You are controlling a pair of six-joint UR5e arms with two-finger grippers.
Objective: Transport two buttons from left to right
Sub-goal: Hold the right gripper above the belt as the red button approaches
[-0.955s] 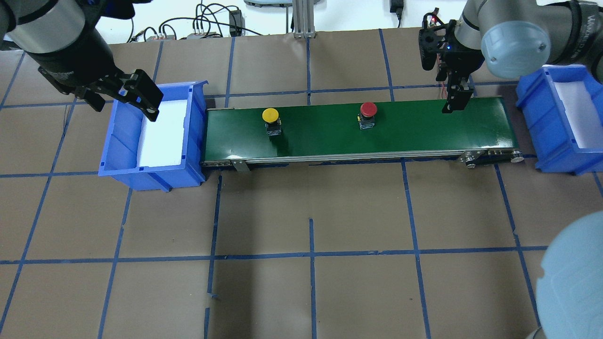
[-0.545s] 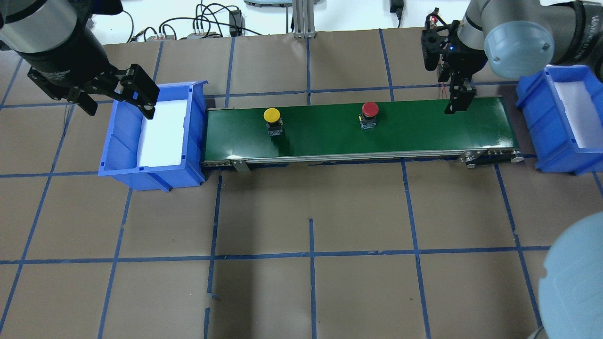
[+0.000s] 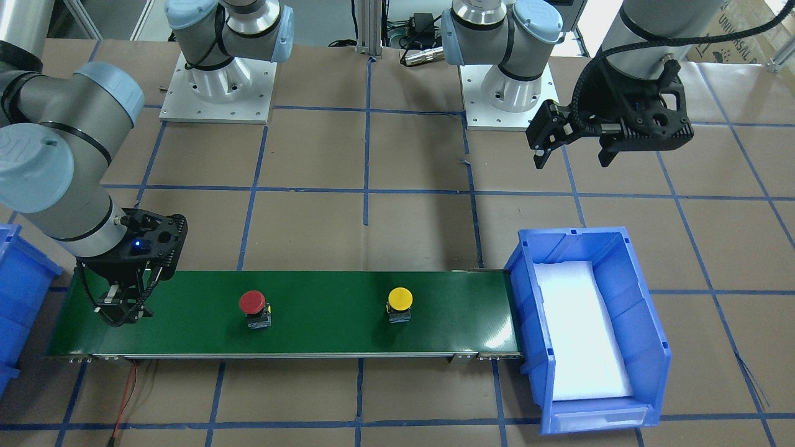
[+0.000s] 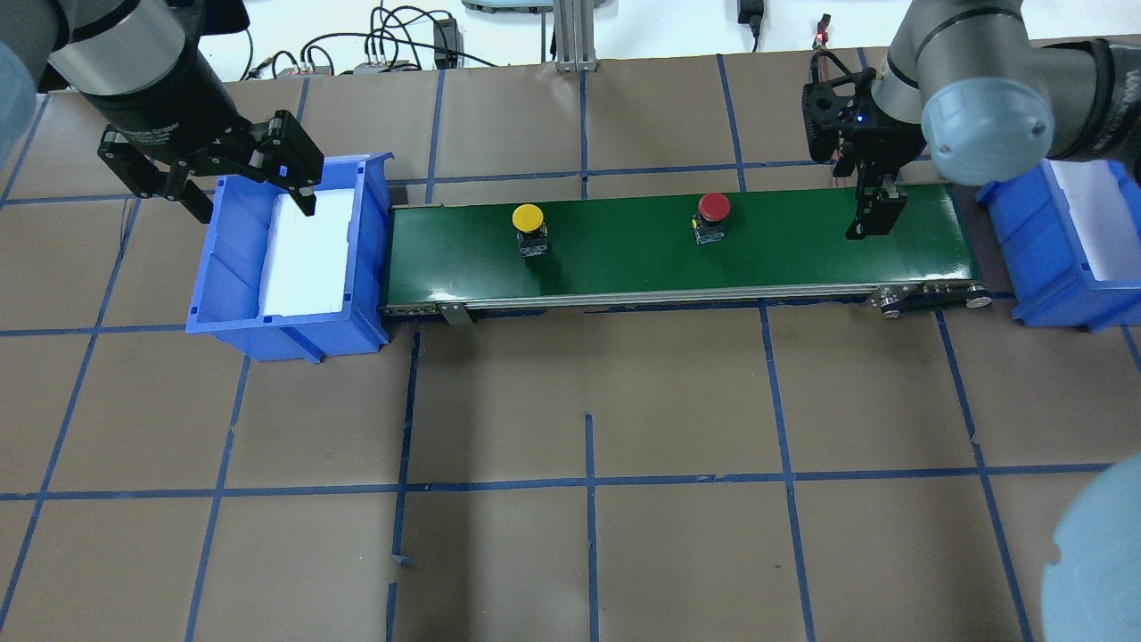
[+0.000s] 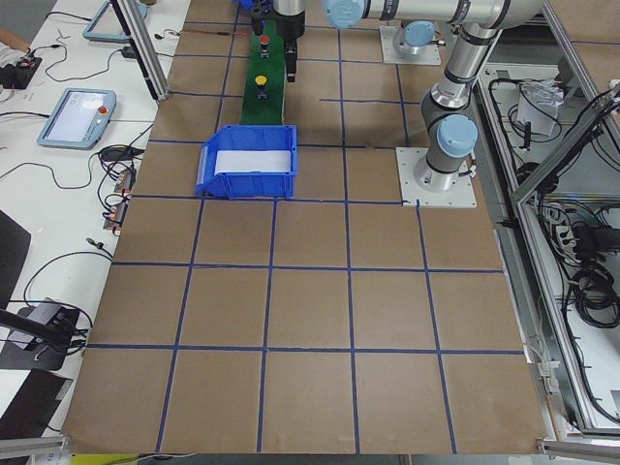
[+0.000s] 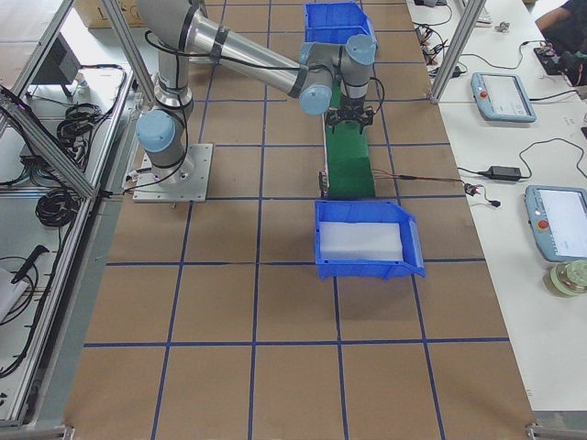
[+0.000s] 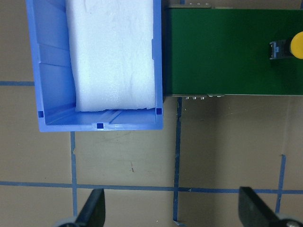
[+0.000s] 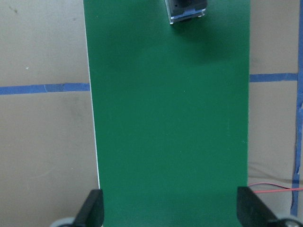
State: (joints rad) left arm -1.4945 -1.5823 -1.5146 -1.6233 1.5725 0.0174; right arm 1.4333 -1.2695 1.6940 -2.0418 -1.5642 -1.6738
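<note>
The yellow button (image 4: 527, 217) and the red button (image 4: 714, 207) stand upright on a green conveyor belt (image 4: 624, 263), the yellow one nearer the left end. My right gripper (image 4: 871, 219) hangs open low over the belt's right end, to the right of the red button (image 3: 252, 302). In the right wrist view, only that button's base (image 8: 188, 12) shows at the top. My left gripper (image 4: 252, 194) is open and empty, held high beside the left blue bin (image 4: 233, 267). The left wrist view catches the yellow button (image 7: 296, 46) at its right edge.
The left bin (image 3: 633, 292) is lined with white foam. A second blue bin (image 4: 1052, 259) stands just past the belt's right end. Brown table paper with blue tape lines surrounds the belt. Cables lie along the table's far edge.
Both buttons have shifted a little to the right along the belt. My right gripper came down slightly over the belt's end. My left gripper has swung round beside the left bin.
</note>
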